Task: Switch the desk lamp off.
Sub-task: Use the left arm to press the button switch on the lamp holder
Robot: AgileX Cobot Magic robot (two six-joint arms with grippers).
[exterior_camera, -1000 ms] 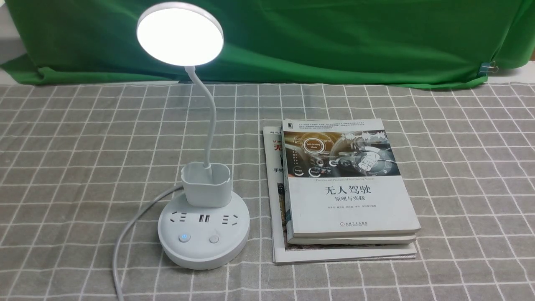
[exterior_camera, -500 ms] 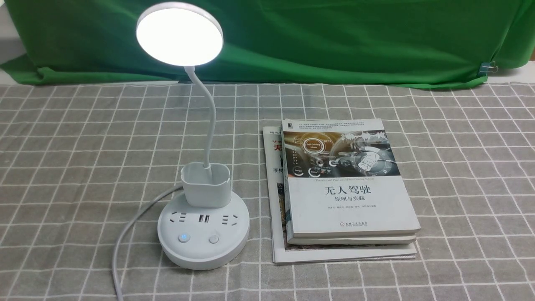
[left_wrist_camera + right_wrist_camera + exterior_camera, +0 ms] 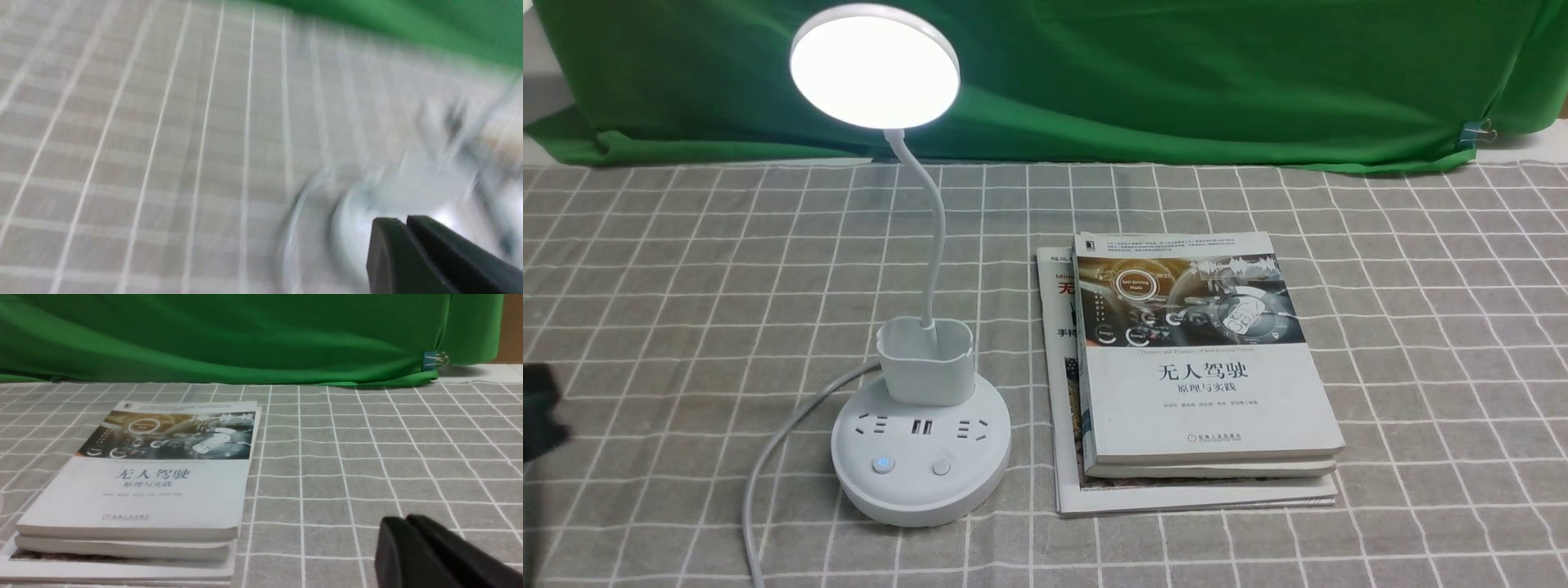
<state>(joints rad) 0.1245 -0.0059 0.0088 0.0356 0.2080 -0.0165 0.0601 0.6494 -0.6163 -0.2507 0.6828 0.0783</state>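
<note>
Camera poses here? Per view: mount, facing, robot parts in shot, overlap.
Front: between the arms, facing forward over the checked cloth at the lit desk lamp, books and green backdrop; left arm dark at the far left edge.
Left wrist: on the left arm, blurred, facing the lamp's base; left gripper shut.
Right wrist: low over the cloth, facing the books; right gripper shut.
Shared: the books, in the front and right wrist views.
</note>
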